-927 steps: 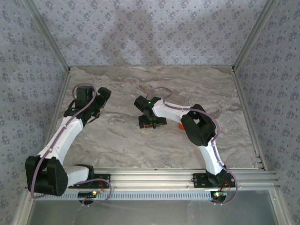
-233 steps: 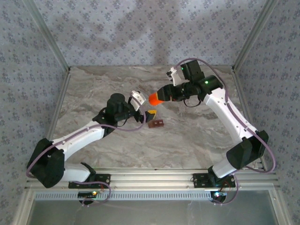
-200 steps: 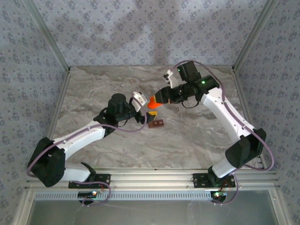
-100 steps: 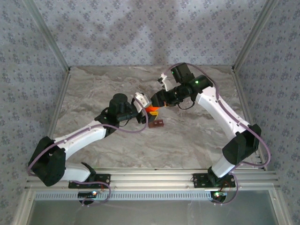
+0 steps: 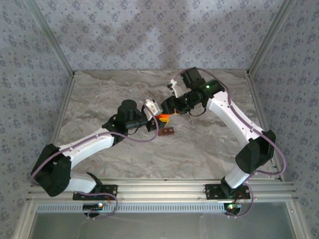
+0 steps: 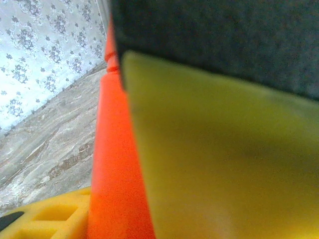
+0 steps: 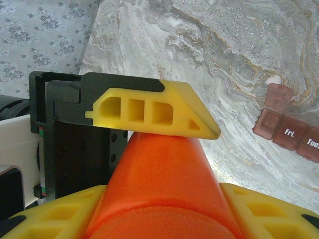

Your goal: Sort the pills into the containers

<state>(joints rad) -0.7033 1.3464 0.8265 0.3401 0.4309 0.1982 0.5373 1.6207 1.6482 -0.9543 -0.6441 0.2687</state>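
Top external view, containers (image 5: 167, 131) strip lying flat, long axis left-right.

Marbled tabletop (image 5: 199, 149) enclosed by floral-patterned walls (image 5: 124, 35).

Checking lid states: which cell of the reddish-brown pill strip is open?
The unlabelled end cell of the reddish-brown plastic strip, beside the Fri. cell: its lid is flipped back; the labelled cells are shut.
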